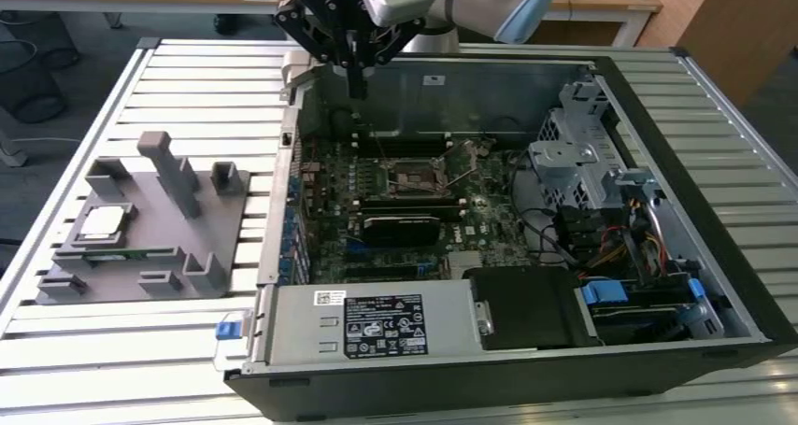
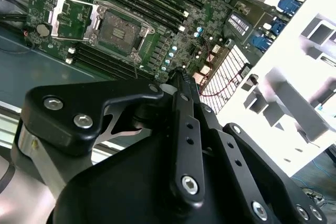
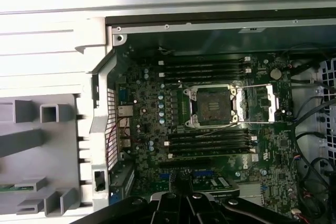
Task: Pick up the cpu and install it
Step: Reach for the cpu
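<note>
Exterior view: the gripper hangs pointing down over the far wall of the open case. Its fingers are pressed together with nothing between them. The cpu is well apart from the gripper, off toward the exterior view's left and nearer the camera. It lies flat, silvery side up, on a grey holder that sits on the slatted table beside the case. A green memory stick lies in the holder just beyond the cpu as seen from the gripper.

Below the gripper and toward the middle of the case, the socket sits on the board. Its metal frame is swung open and its thin lever is raised.

In the second wrist view the fingers run together to one closed tip. The socket lies past that tip, its dark contact field uncovered, and the plate is folded out next to it.

In the first wrist view the gripper's dark links sit over the board's near edge. The socket lies ahead of them between two banks of slots, with the plate laid open alongside. The holder stands outside the case wall, off to one side of the gripper.
</note>
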